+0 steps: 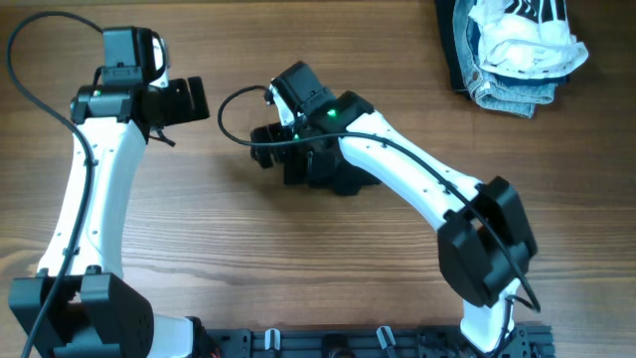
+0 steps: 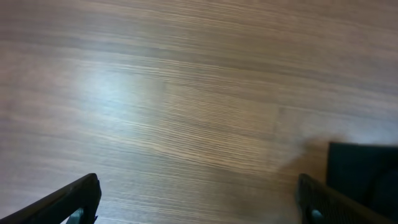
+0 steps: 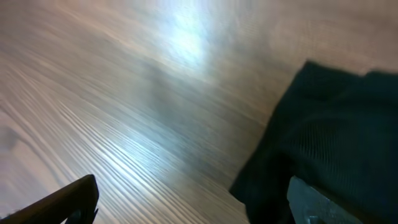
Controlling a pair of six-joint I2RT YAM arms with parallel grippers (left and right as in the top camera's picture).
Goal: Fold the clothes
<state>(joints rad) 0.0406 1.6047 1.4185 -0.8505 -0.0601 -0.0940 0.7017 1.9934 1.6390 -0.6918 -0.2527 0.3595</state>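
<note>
You have one black garment (image 3: 348, 124), bunched near the middle of the wooden table (image 1: 298, 259) and mostly under the right wrist, so you cannot read its long axis or which way it points. Your right gripper (image 3: 193, 186) has its jaws spread wide over the garment's edge, clamping nothing. Your left gripper (image 2: 199, 186) is spread wide too, above bare wood, with the garment just beside one finger. In the far right corner lies one blue denim piece (image 1: 497, 94) with one white black-striped fabric (image 1: 527, 45) on top
</note>
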